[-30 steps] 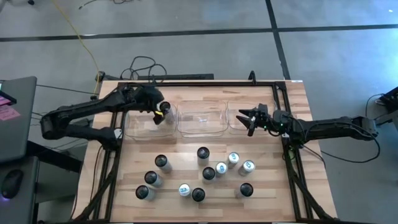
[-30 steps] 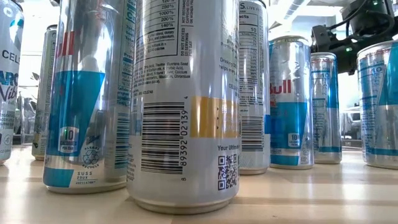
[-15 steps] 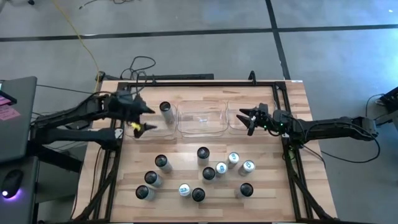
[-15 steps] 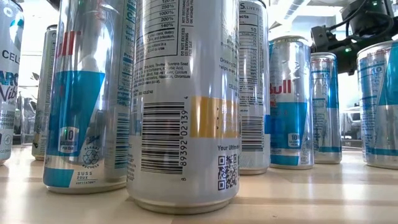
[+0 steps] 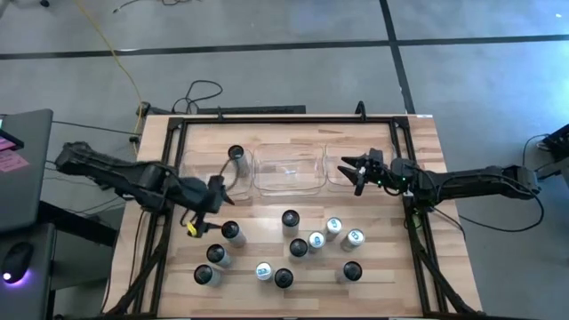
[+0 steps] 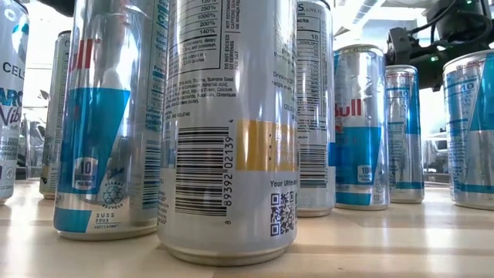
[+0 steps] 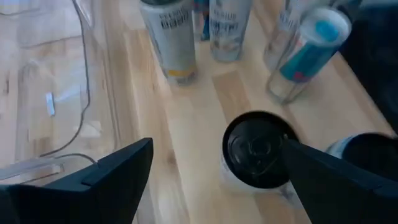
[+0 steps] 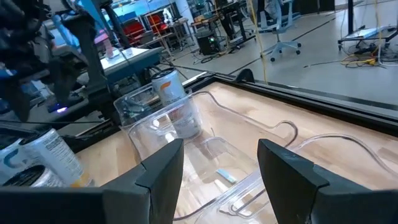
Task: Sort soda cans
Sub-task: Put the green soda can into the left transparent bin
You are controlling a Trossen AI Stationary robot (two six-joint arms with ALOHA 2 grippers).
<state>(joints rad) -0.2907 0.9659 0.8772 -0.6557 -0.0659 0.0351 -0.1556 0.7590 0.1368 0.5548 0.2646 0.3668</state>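
Grey concrete floor (image 5: pixel 293 22) surrounds the wooden table (image 5: pixel 267 284); beyond it stand benches and an office chair (image 8: pixel 285 38).

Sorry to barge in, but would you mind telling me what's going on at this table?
The robot is sorting soda cans into clear bins. One can already stands in the left bin; the middle bin looks empty. The left gripper is open above a black-topped can at the edge of the cluster left on the table, apparently going for it. The right gripper hangs open over the right bin, holding nothing.
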